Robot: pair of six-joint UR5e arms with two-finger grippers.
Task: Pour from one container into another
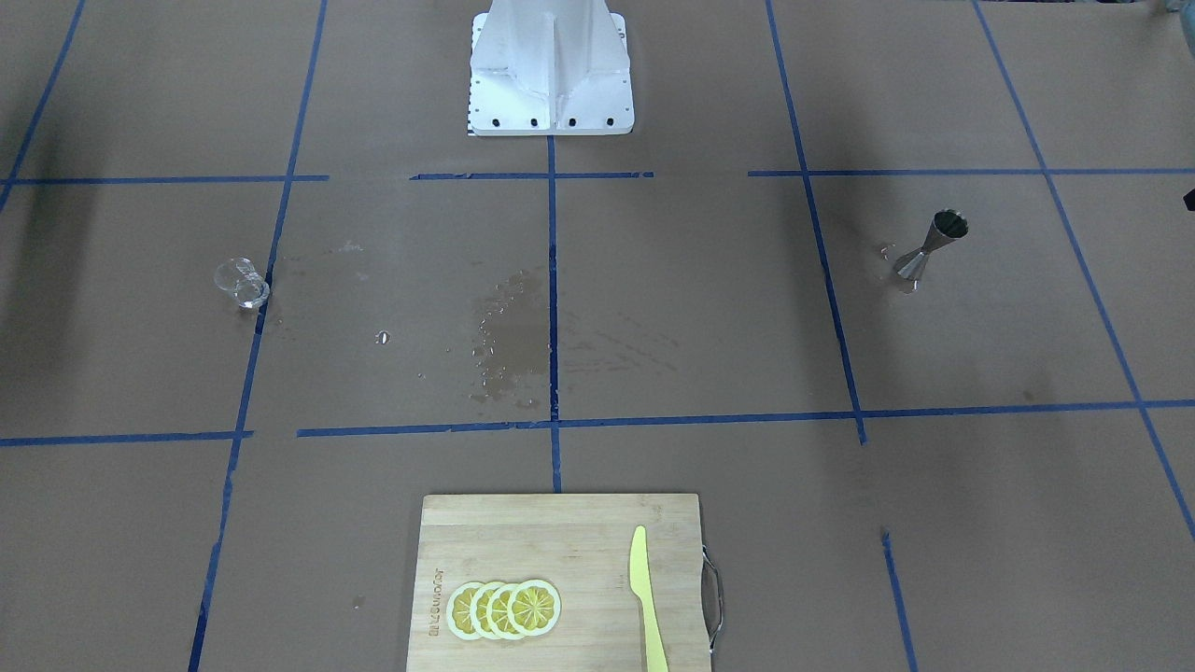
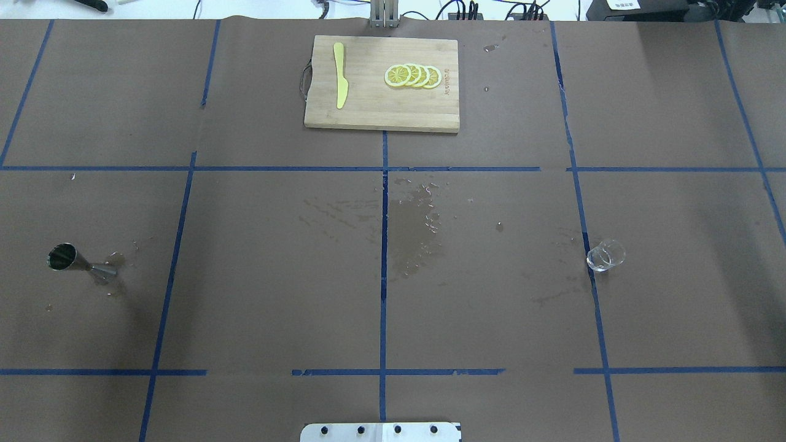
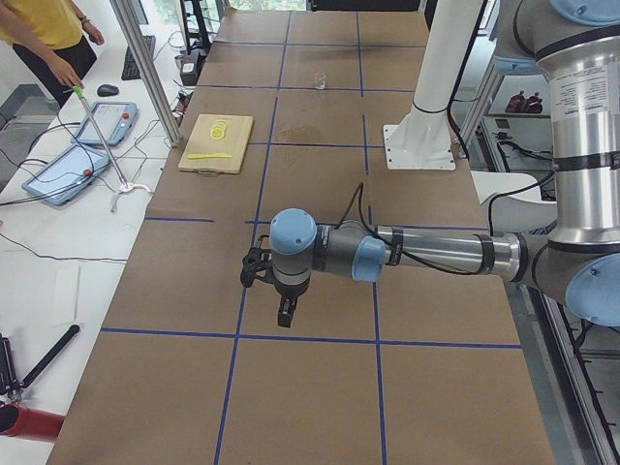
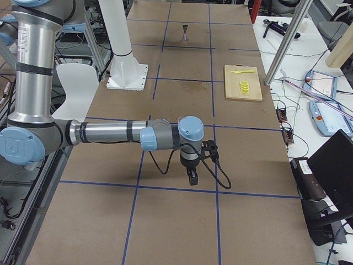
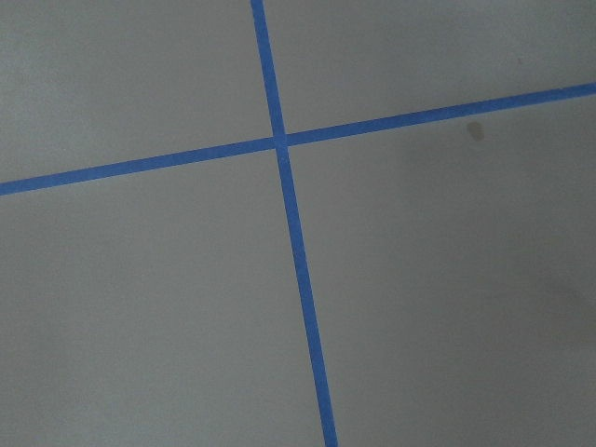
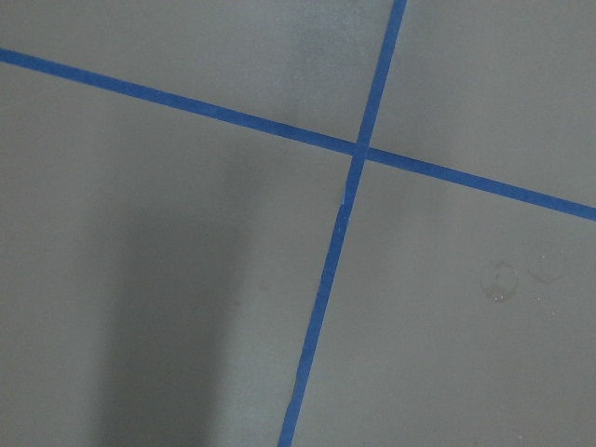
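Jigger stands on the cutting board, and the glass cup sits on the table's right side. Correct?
No: the overhead view shows the jigger on the table at the robot's left, well away from the cutting board. The glass cup does sit on the right side.

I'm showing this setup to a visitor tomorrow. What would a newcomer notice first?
Probably the wooden cutting board at the edge of the brown table opposite the robot, bearing a flat yellow knife and overlapping yellow lemon slices. Next, the dark wet patch at the centre, between the silvery hourglass-shaped steel jigger on the robot's left and the small clear glass cup on its right.
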